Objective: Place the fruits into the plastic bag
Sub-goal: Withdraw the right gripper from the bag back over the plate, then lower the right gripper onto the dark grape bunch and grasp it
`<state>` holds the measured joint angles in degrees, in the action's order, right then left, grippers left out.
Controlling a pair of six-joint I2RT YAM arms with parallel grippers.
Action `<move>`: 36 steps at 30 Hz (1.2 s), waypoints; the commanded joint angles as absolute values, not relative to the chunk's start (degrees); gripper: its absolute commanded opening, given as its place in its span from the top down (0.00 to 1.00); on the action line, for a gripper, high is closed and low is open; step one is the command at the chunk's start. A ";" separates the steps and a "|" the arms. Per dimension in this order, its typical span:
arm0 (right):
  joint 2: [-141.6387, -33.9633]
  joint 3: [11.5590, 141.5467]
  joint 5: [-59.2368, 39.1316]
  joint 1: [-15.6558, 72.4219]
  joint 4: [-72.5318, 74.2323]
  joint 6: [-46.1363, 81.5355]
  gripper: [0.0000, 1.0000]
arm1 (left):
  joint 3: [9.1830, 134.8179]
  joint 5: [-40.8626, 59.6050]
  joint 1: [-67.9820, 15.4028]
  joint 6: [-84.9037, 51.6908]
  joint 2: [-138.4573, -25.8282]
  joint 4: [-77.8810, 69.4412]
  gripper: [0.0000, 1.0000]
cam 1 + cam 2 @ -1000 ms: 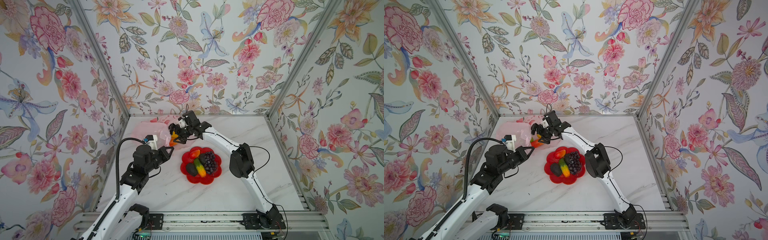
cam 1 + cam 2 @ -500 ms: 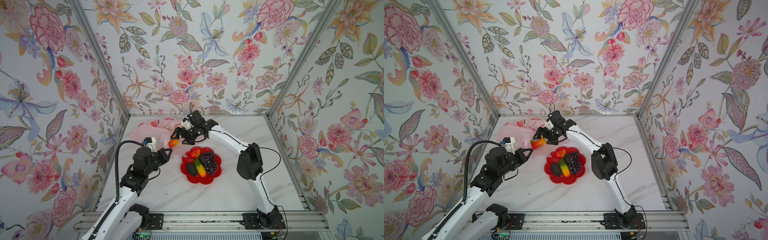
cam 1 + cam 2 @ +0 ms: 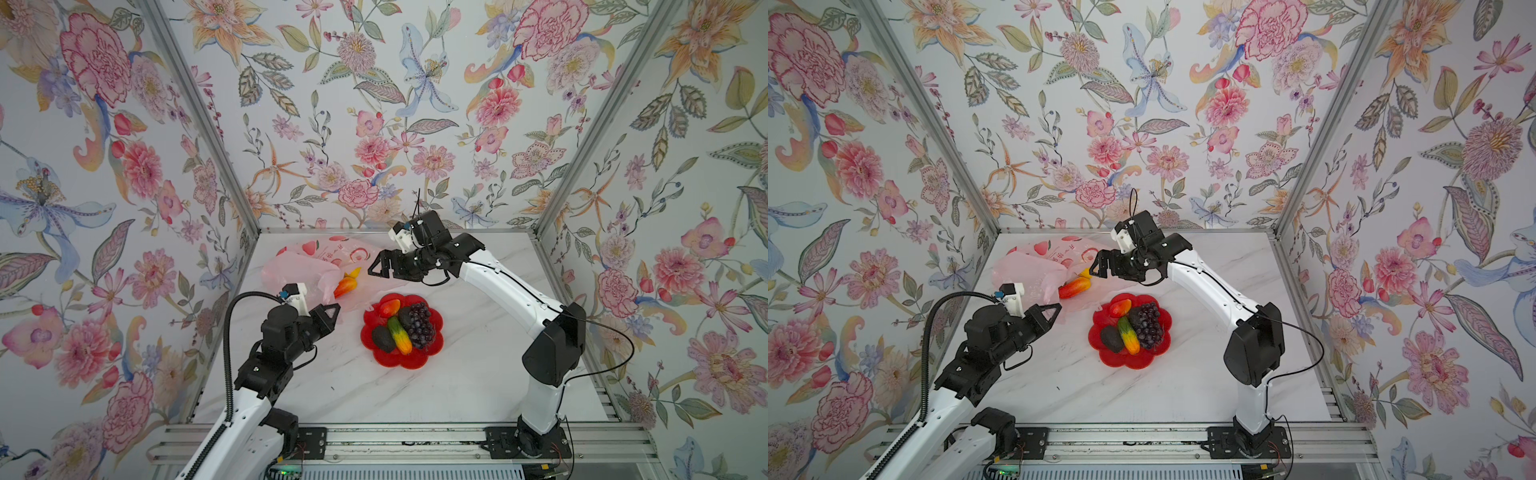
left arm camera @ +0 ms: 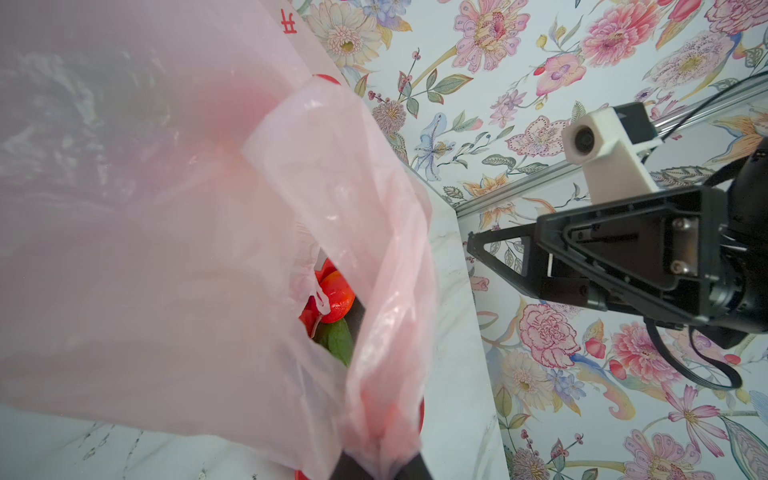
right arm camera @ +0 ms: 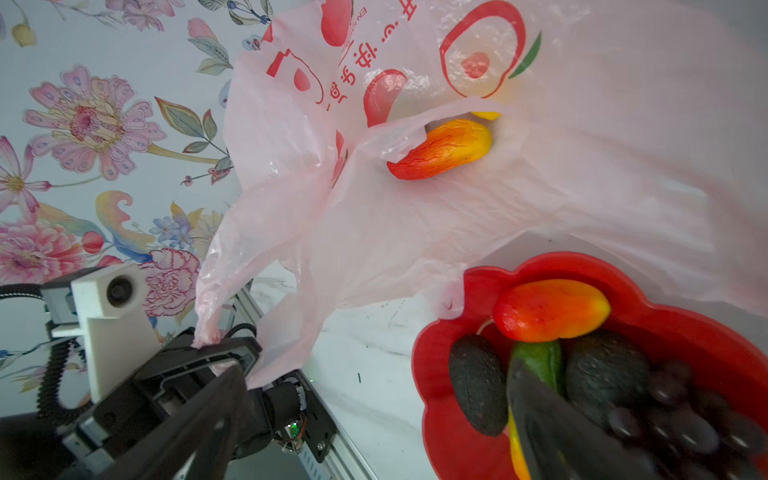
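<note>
The pale pink plastic bag lies at the back left of the table. My left gripper is shut on its handle loop and holds the mouth up. A red-orange mango lies in the mouth beside a yellow fruit. My right gripper hangs open and empty just right of the mouth. On the red plate lie a mango, a green-yellow mango, two avocados and grapes.
The plate stands in the middle of the marble table, just in front of the bag's lower flap. Flowered walls close the table in on three sides, and the bag reaches the back left corner. Both arm bases sit on the front rail.
My right gripper has drawn back to the right from the bag's mouth, and the mango now lies there free. The left gripper still holds the bag in the same place.
</note>
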<state>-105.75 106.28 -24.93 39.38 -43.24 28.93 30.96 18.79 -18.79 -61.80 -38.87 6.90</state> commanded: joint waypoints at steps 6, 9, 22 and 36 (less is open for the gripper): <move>-98.42 100.75 -10.15 39.55 -63.93 20.55 0.00 | 28.11 17.42 -19.07 -63.08 -36.71 6.78 1.00; -95.80 95.92 -8.01 39.46 -64.59 20.08 0.00 | 27.28 17.05 -18.99 -63.70 -36.05 6.62 1.00; -97.43 86.10 -6.78 39.39 -63.19 18.63 0.00 | 26.45 15.65 -18.96 -64.60 -34.11 7.91 1.00; -107.18 86.21 -13.07 37.44 -55.47 19.30 0.04 | 25.83 14.88 -18.96 -65.65 -32.75 8.84 1.00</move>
